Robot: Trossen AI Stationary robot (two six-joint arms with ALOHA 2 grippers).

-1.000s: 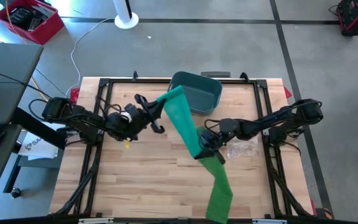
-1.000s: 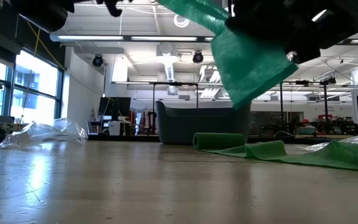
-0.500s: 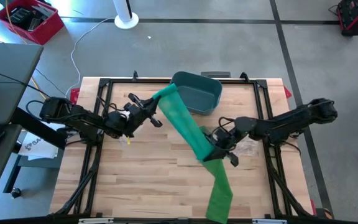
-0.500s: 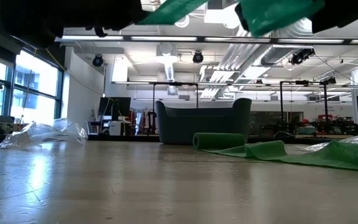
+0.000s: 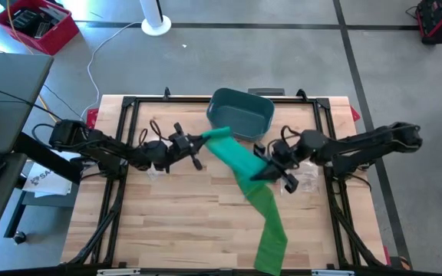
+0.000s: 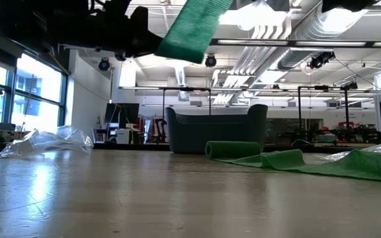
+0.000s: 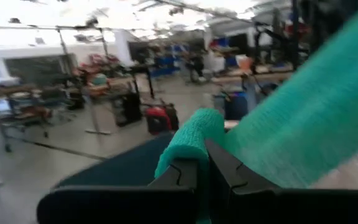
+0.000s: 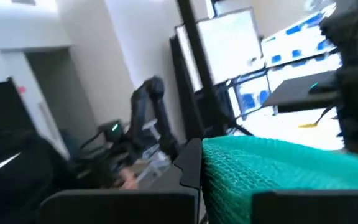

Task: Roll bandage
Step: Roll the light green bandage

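A long green bandage (image 5: 236, 157) spans between my two grippers, above the wooden table. From my right gripper (image 5: 261, 175) it drops and runs to the table's near edge (image 5: 272, 249), where it lies flat. My left gripper (image 5: 199, 142) is shut on the bandage's far end, left of the teal bin. In the low view the raised strip (image 6: 194, 26) hangs high. A rolled-looking green piece (image 6: 233, 149) and loose bandage (image 6: 336, 162) lie on the table. My left gripper pinches the bandage's free end (image 7: 194, 134) between its two shut fingers (image 7: 225, 171), which come in roughly level from the table's left. The end curls over the fingertips. The strip leads away toward my right gripper, clear of the table. My right gripper is shut on the bandage partway along its length (image 8: 253, 165), coming in about level from the table's right, with its fingers across the strip. The held part is lifted clear. The length beyond it hangs down to the table.
The teal bin (image 5: 242, 115) stands at the table's far edge, just behind the raised strip. Crumpled clear plastic (image 5: 301, 182) lies under my right arm, and more plastic (image 6: 45, 142) lies at the left. Bare wood shows in the near-left part of the table.
My right gripper has risen with the bandage and drifted toward the table's right and far side, leaving the top of the low view. My left gripper has sunk and tipped, bringing the bandage's end down beside the bin. The tail on the table has stayed put.
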